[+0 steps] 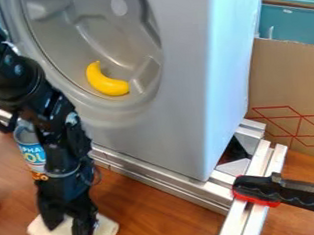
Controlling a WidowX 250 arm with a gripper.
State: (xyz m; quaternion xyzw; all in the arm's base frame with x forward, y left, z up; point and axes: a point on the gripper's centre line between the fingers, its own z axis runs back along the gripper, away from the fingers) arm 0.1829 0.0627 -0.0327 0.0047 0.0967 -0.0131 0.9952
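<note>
Cream and matt, a flat pad [108,230] with rounded corners lies on the worktop [148,205] at the lower left of the view, beneath the tool [66,234]. One corner points right; the tool covers its middle and the view's bottom edge cuts it, so its long axis cannot be told. The tool is open, its black, blocky fingers parted over the pad. The worktop is smooth, reddish-brown wood grain. Behind the arm stands a can [32,152] with a blue label. Shiny, grooved metal rails [160,182] run slantwise beside a smooth grey casing [185,87] with a round, moulded hollow. Inside that rests a glossy yellow banana [107,85], curved, one tip up, the other to the right. Farther right are a black-and-red clamp handle [258,189] and brown cardboard [284,76] with red lines.
</note>
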